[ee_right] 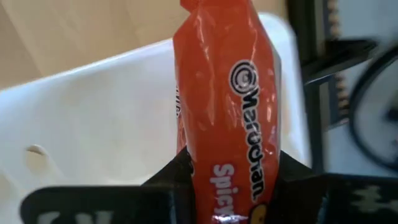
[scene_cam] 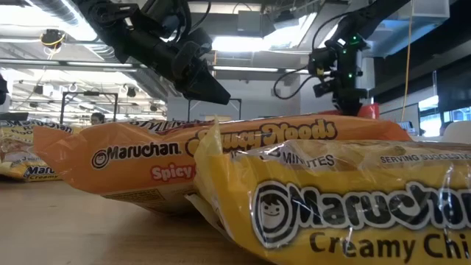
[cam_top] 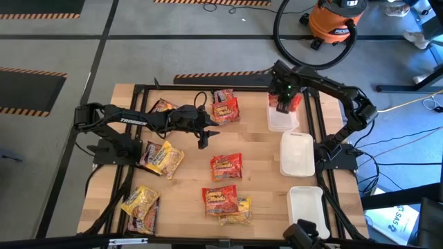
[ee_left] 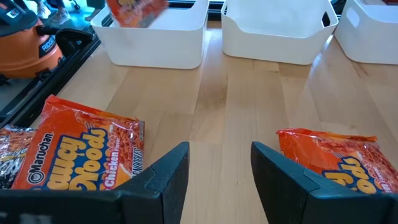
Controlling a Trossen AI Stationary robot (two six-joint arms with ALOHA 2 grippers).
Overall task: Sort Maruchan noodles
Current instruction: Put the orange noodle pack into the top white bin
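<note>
The right hand [cam_top: 286, 104] is pinched on a red packet [ee_right: 227, 106] of Maruchan noodles, which is held upright between the two fingers. It hangs directly above the first white tray [cam_top: 282, 119], whose pale floor is seen behind the packet in the right wrist view. Two more white trays [cam_top: 297, 153] are lined up beyond that one, away from the right hand along the same edge of the desk [cam_top: 263, 149].

The left hand [ee_left: 219, 180] is held with its fingers spread and nothing between them, above bare wood near the middle of the desk. Just to one side of it a red packet [ee_left: 81, 152] is lying flat, partly over a dark packet [ee_left: 12, 146]; another red packet [ee_left: 336, 155] is lying to its other side. The three trays are seen straight ahead of the left hand.

The remaining packets are spread flat over the desk, well apart from the right hand: yellow packets [cam_top: 142, 202] near the left arm's base, and red ones [cam_top: 226, 167] between the two arms. In the low view a yellow packet [scene_cam: 346, 202] is resting against an orange-red one [scene_cam: 147, 162].
</note>
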